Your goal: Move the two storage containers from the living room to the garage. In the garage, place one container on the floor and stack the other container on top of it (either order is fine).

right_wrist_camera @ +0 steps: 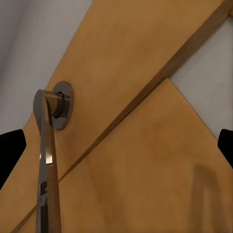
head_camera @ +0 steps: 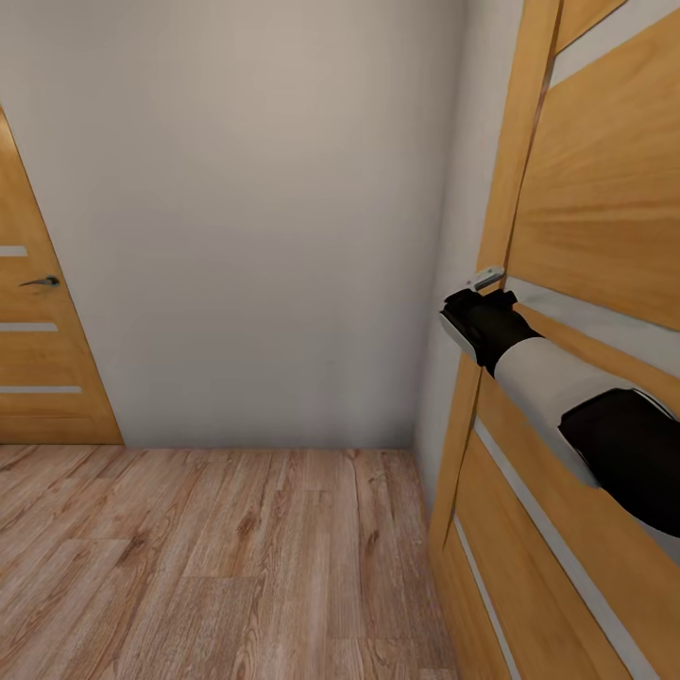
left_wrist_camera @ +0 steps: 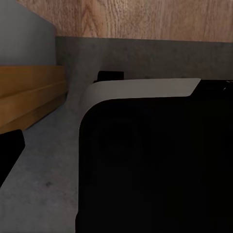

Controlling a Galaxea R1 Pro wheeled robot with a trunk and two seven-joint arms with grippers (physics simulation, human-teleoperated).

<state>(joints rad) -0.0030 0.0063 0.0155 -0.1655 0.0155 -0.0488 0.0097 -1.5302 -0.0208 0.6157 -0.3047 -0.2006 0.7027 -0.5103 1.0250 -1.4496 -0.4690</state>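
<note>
In the head view, the right arm [head_camera: 557,397] is reached toward the handle [head_camera: 486,278] of the wooden door [head_camera: 604,208], presumably for opening; a second door [head_camera: 38,331] is seen beyond the handle. In the left wrist view, dark robot housing [left_wrist_camera: 155,170] blocks sight. In the right wrist view, the right pincer [right_wrist_camera: 116,145] is spread open beside the handle. No storage containers are seen.

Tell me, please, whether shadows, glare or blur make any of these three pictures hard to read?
Head view: soft even light, no glare, the right arm sharp against the door. Left wrist view: mostly a dark unlit black body, detail lost. Right wrist view: slightly soft, a sheen along the metal door handle, a faint shadow on the wood.
</note>
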